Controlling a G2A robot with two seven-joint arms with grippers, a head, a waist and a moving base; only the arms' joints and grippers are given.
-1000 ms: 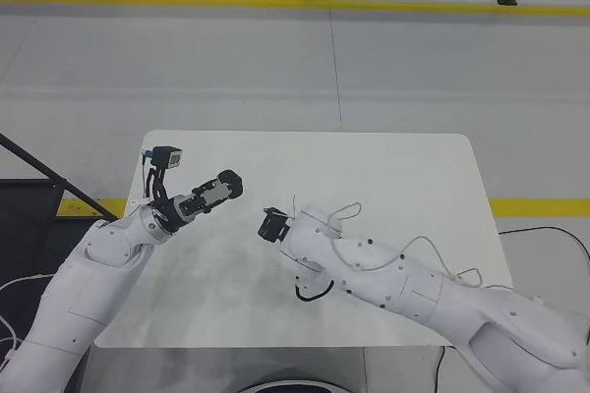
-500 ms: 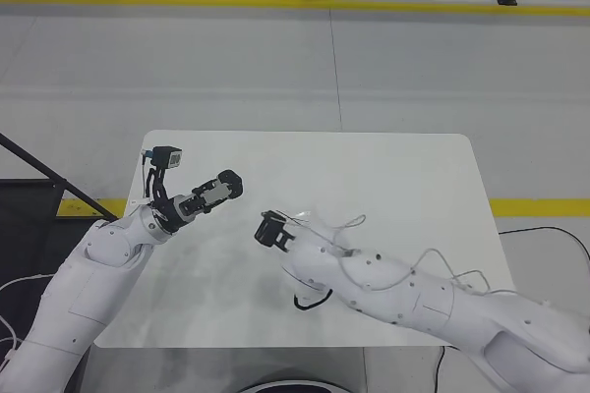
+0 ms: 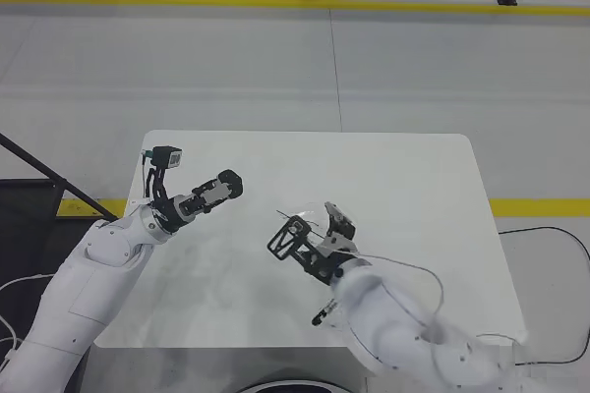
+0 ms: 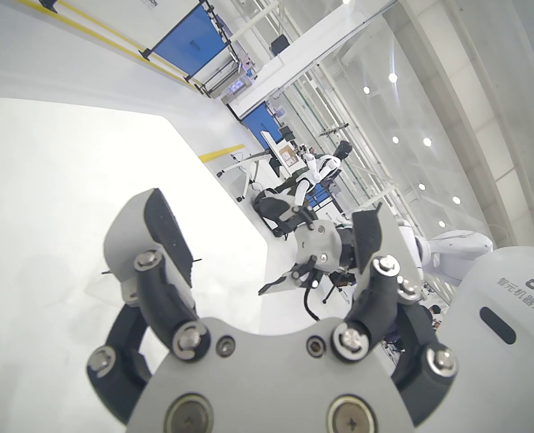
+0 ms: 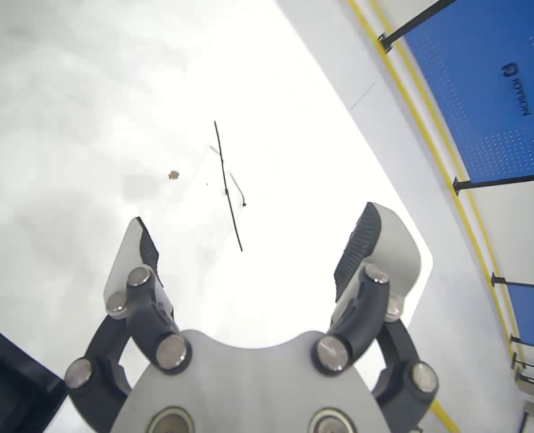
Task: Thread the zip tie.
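**Zip tie unthreaded, neither arm holding it**

The zip tie (image 5: 224, 164) lies flat and straight on the white surface (image 3: 413, 167), close to its middle. It is a thin black strip with no loop formed, and its tail is not through its head. From that, I judge that none of the threading proper is done: picking the tie up, bending it round and feeding the tail through all remain.

The right gripper (image 5: 253, 232) hangs well above the surface with its fingers spread wide and nothing between them. The tie's near end is well beyond them. The left gripper (image 4: 267, 227) is held off toward 10 o'clock from the surface's middle, well apart from the tie. Its fingers are also wide and empty, and they face the right gripper.

A small brown speck (image 5: 173, 175) sits near the tie. Beside the tie runs a faint grey streak, and I cannot tell whether it is a shadow or a second strip.

Around the surface is a pale grey floor with a yellow line (image 3: 551, 207) at 3 o'clock and another at 12. Blue wall panels (image 5: 488, 92) stand beyond that line, and the hall is high, with rows of ceiling lights.
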